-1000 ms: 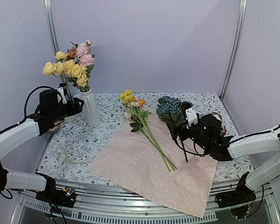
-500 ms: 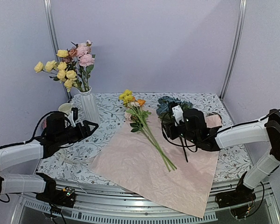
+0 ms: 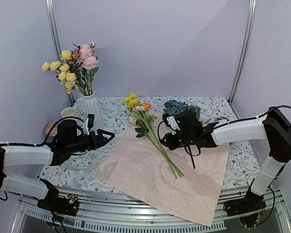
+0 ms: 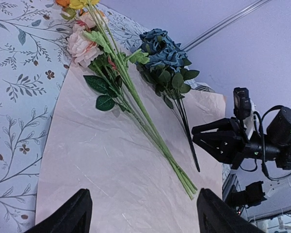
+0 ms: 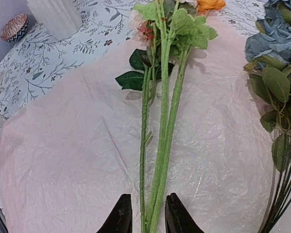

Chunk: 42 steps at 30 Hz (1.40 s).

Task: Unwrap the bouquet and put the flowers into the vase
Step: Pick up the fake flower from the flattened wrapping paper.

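Note:
The white ribbed vase (image 3: 93, 114) stands at the back left with yellow and pink flowers (image 3: 75, 65) in it. On the opened pink wrapping paper (image 3: 150, 179) lie green-stemmed flowers (image 3: 160, 145) with yellow and orange heads. Beside them lies a blue-teal cluster (image 3: 177, 109) on dark stems. My right gripper (image 5: 149, 218) is low over the paper, its jaws still partly open at the green stems (image 5: 162, 121). My left gripper (image 4: 144, 216) stands open at the paper's left edge, with nothing between its fingers.
A cream cup (image 3: 68, 112) and a small patterned bowl (image 3: 49, 128) sit left of the vase. A pale ribbon (image 3: 68, 162) lies on the floral cloth near the left front. The paper overhangs the table's front edge.
My right gripper has moved left from the blue cluster to the green stems and is closing. My left arm has dropped from beside the vase and swung right toward the paper.

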Tool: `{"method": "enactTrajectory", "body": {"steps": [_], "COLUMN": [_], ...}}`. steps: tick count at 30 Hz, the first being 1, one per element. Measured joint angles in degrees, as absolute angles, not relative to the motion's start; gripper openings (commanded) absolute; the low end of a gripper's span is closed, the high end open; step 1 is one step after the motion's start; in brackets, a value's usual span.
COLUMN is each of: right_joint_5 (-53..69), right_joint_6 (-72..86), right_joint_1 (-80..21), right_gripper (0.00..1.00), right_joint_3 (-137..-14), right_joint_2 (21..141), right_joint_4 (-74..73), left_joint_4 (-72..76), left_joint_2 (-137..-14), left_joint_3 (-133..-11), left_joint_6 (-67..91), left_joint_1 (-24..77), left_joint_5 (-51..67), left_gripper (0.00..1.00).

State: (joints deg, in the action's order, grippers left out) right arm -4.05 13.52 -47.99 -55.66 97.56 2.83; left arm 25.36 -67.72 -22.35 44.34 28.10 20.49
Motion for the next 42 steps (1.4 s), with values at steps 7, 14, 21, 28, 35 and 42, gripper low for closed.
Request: {"method": "enactTrajectory", "body": {"steps": [7,14,21,28,35,42], "right_joint_5": [2.3,5.1,6.0,4.9,3.2,1.6], "right_joint_6": [13.9,14.0,14.1,14.2,14.2,14.2], "right_joint_1": [-48.1,-48.3,-48.4,-48.4,-48.6,-49.6], "right_gripper": [0.2,0.15,0.15,0.15,0.15,0.15], "right_joint_3": [-62.5,-67.5,-70.2,-71.6,-72.8,-74.6], "right_joint_2": [102.0,106.1,109.7,111.9,113.5,115.7], "right_joint_4": [-6.5,-12.0,-15.7,-17.9,-19.5,-20.5], "left_joint_4": [27.2,28.0,28.5,29.4,29.8,30.0], "left_joint_2": [-70.2,-71.0,-71.3,-72.0,-72.4,-72.8], "left_joint_3": [-22.6,-23.4,-23.5,-23.6,-23.6,-23.6], "left_joint_6": [44.1,43.9,43.5,43.5,43.6,43.6], "left_joint_1": [28.6,28.7,28.8,28.9,29.3,29.6], "left_joint_5": [21.6,22.4,23.0,23.5,23.6,23.6], "left_gripper": [0.75,0.75,0.75,0.75,0.74,0.74]}}
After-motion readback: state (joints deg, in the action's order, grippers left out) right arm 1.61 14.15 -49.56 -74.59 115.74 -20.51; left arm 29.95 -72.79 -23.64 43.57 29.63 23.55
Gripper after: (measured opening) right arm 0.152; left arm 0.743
